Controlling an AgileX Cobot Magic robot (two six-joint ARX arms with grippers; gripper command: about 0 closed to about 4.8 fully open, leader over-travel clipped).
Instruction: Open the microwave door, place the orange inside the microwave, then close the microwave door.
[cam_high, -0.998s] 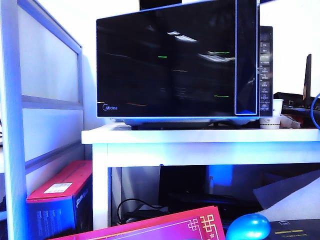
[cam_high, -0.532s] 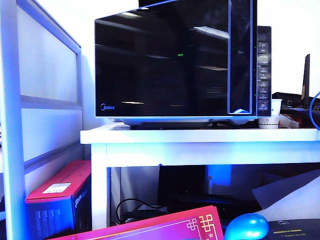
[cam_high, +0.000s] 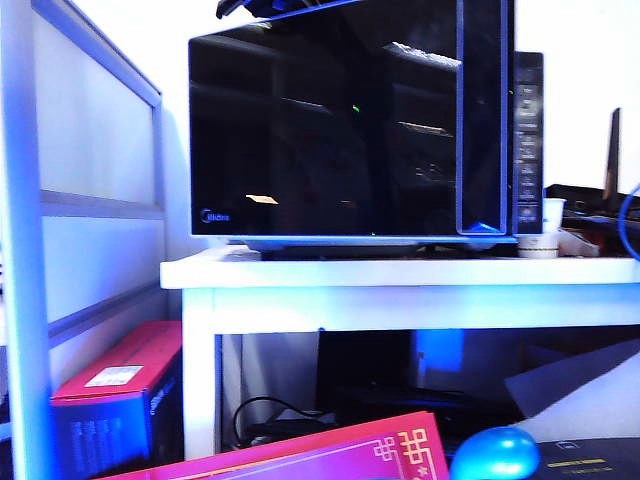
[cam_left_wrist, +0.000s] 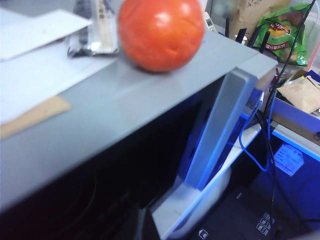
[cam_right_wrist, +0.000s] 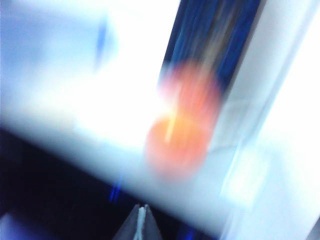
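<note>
Two arms are near the top of the microwave (cam_high: 360, 130), and neither holds anything we can see. The orange (cam_left_wrist: 161, 31) sits on the microwave's grey top, close to its front edge, above the corner where the door's handle side stands a little away from the body. The microwave door (cam_high: 330, 130) looks ajar, swung out slightly at that handle edge, with the dark cavity showing behind it in the left wrist view.

From the left wrist camera we look along the top toward the orange, which lies ahead of the left gripper; that gripper's dark fingertips show at the bottom edge of the view, its jaws together. The right gripper (cam_right_wrist: 142, 220) has its jaws pressed together, empty, and the blurred orange (cam_right_wrist: 177, 140) lies ahead of its tips, near the top's edge. In the exterior view only a dark bit of arm shows above the microwave's left top corner.

We judge the orange cannot go in until the door swings wider. Papers and a foil packet (cam_left_wrist: 92, 27) lie just beside the orange on the top, and a blue cable (cam_left_wrist: 250, 135) hangs beside the door's edge, which could snag a sweep.
</note>
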